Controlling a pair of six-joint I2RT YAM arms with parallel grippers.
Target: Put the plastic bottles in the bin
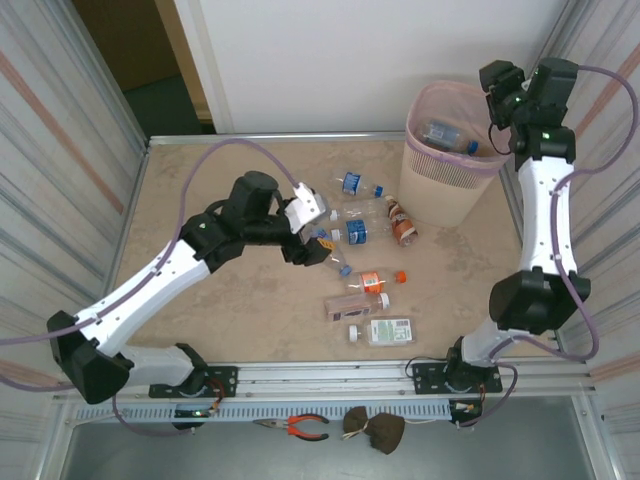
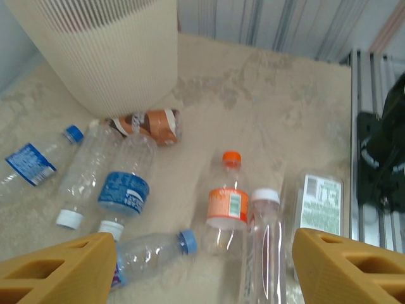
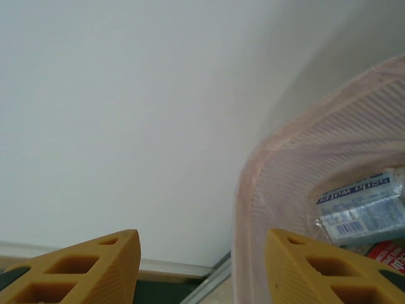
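Desk (image 1: 200, 190): pale and slick-looking, so I judge that anything I nudge may roll. Bin (image 1: 445, 170): a few bottles (image 1: 440, 133) lie inside it. It looks light, and a bump on the rim could tip or shove it. The loose bottles (image 1: 365, 240), eight or so, lie in a tight clutter on the desk just left of the bin's foot, with several touching. The blue-capped bottle (image 2: 152, 250) lies at the edge of the clutter farthest from the bin.

My left fingers (image 1: 312, 250) hang over it, spread wide with nothing between them. If I close here I could catch a neighbour too, or pinch off-centre so the bottle squirts out. My right fingers (image 1: 497, 105) hover above the bin's right rim, apart and empty. If I bring a bottle over with the left arm, the two arms could clash at the bin.
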